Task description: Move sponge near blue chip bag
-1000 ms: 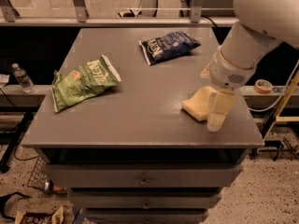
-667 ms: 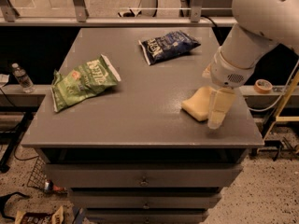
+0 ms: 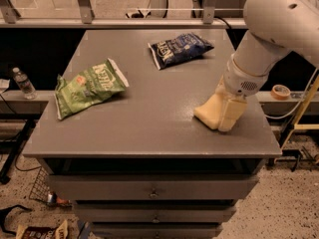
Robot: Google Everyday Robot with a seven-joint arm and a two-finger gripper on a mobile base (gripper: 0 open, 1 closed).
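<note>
The pale yellow sponge lies on the grey table near its right front corner. My gripper comes down from the white arm onto the sponge's right end. One pale finger stands in front of the sponge and the other behind it, so the sponge sits between them, not yet pinched, while still resting on the table. The dark blue chip bag lies at the back of the table, well apart from the sponge, up and to its left.
A green chip bag lies on the left side of the table. The table's right edge is close to the gripper. A water bottle and a tape roll sit on lower ledges beside the table.
</note>
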